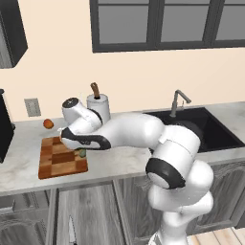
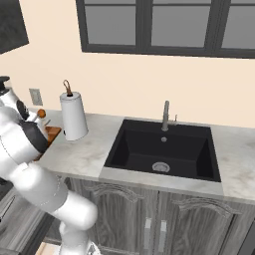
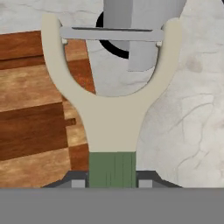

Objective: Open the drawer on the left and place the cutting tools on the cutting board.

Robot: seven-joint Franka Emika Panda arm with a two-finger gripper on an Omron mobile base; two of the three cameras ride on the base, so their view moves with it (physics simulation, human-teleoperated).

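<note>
The peeler (image 3: 111, 109), pale Y-shaped head and green handle, sits between my fingertips (image 3: 78, 181), so my gripper (image 3: 112, 181) is shut on it. It hangs just over the right edge of the chequered wooden cutting board (image 3: 30, 109), with its head over the marble counter. In the left base view my hand is low at the board's (image 1: 60, 160) right edge, and a bit of the green handle (image 1: 82, 153) shows under the wrist. Below the counter the drawer (image 1: 95, 215) stands open, and the black-handled knife (image 1: 72, 230) lies in it.
A paper-towel roll (image 1: 99, 107) stands by the board's back right corner, close to my hand. A small orange fruit (image 1: 48, 123) lies by the wall. A black appliance (image 1: 5, 129) stands at the far left. The black sink (image 2: 162, 149) and its tap (image 2: 166, 115) are to the right.
</note>
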